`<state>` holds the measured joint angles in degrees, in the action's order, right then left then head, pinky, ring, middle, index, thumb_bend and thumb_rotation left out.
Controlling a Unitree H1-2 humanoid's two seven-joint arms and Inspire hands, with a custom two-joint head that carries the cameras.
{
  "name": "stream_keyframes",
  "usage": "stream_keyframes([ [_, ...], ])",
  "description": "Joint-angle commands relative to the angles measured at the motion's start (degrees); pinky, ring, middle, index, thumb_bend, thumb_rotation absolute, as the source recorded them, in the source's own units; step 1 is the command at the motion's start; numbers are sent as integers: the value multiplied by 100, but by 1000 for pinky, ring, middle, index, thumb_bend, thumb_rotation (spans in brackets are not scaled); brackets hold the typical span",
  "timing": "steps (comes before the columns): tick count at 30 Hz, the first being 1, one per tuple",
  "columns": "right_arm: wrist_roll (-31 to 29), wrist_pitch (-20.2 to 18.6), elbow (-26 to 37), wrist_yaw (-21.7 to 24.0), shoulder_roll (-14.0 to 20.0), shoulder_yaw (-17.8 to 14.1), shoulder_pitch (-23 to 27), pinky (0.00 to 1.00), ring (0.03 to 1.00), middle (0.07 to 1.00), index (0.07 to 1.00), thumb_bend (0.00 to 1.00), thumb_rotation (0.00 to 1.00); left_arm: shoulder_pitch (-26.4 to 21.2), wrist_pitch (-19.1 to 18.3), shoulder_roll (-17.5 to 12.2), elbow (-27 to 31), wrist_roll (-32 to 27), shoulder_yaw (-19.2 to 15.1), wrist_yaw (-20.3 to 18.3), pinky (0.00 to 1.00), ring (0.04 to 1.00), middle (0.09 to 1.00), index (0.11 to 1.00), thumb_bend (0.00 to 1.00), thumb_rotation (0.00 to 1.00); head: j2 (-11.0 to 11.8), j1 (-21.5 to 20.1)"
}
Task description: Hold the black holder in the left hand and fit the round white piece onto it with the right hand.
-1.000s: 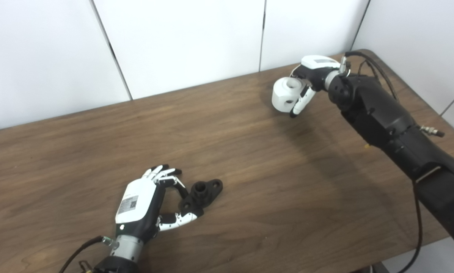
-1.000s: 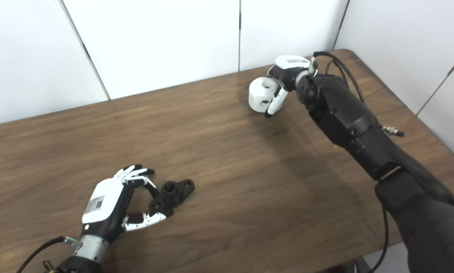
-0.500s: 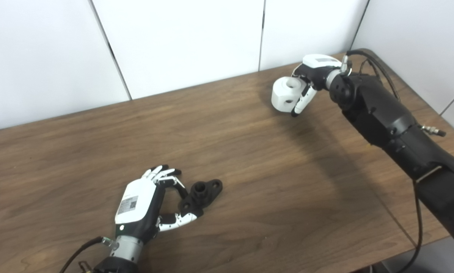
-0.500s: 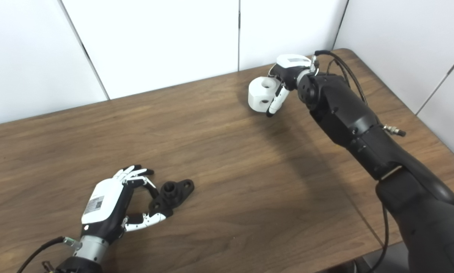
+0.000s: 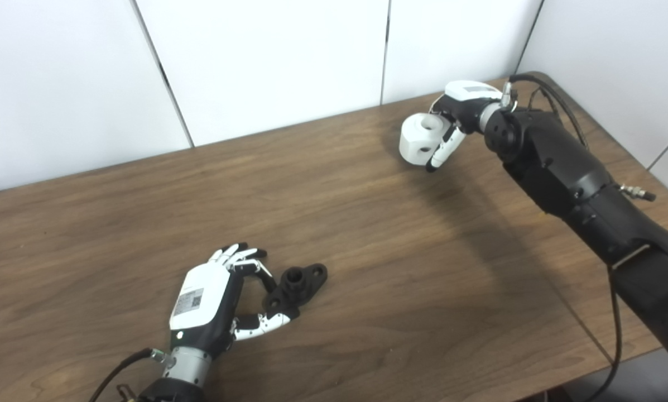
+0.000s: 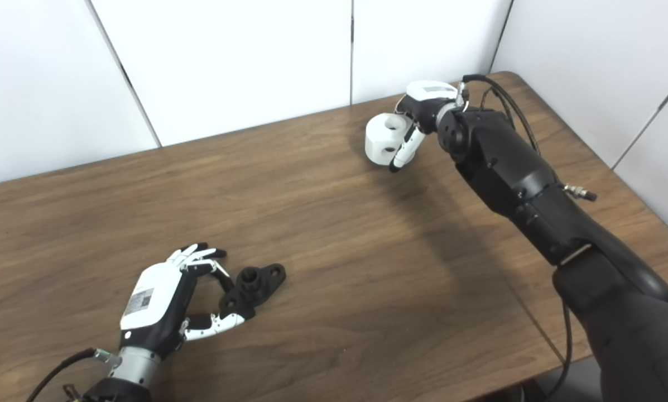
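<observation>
Two task items, two robot hands, listed left to right. Left robot hand (image 5: 211, 301): low on the counter (image 5: 367, 268) at the near left, fingers (image 5: 239, 255) curled around one end of the black holder (image 5: 296, 285); whether the pinch is firm cannot be told. Black holder: flat on the counter, socket facing up, far end free. Right robot hand (image 5: 456, 114): at the far right, fingers wrapped around the round white piece (image 5: 420, 139), which still rests on the wood. Items well apart. Step in hand, by judgement: both pickups under way, fitting not yet begun. Next move calls for lifting the holder, carrying the white piece across, and lining its bore over the socket.
</observation>
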<state>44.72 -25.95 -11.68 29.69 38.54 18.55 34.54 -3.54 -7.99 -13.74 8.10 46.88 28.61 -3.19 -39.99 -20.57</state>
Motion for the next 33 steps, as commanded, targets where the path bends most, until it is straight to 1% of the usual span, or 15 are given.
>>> stream_keyframes([
  [1, 128, -17, 149, -58, 129, -69, 388, 692, 791, 734, 698, 932, 302, 371, -525, -171, -433, 264, 229, -820, 924, 909, 806, 486, 519, 56, 3, 0],
  [11, 143, 34, 131, -198, 78, -73, 356, 734, 825, 743, 735, 938, 293, 362, -554, -165, -431, 294, 260, -850, 926, 911, 809, 486, 520, 56, 5, 22],
  [25, 100, 127, 87, -342, 17, -102, 394, 736, 813, 730, 725, 945, 277, 378, -546, -154, -414, 301, 279, -837, 920, 912, 810, 486, 520, 56, -4, 42],
  [33, 168, 92, 93, -265, 5, -39, 449, 734, 813, 725, 728, 932, 285, 371, -515, -153, -443, 292, 286, -805, 921, 913, 808, 486, 520, 56, -7, 41],
])
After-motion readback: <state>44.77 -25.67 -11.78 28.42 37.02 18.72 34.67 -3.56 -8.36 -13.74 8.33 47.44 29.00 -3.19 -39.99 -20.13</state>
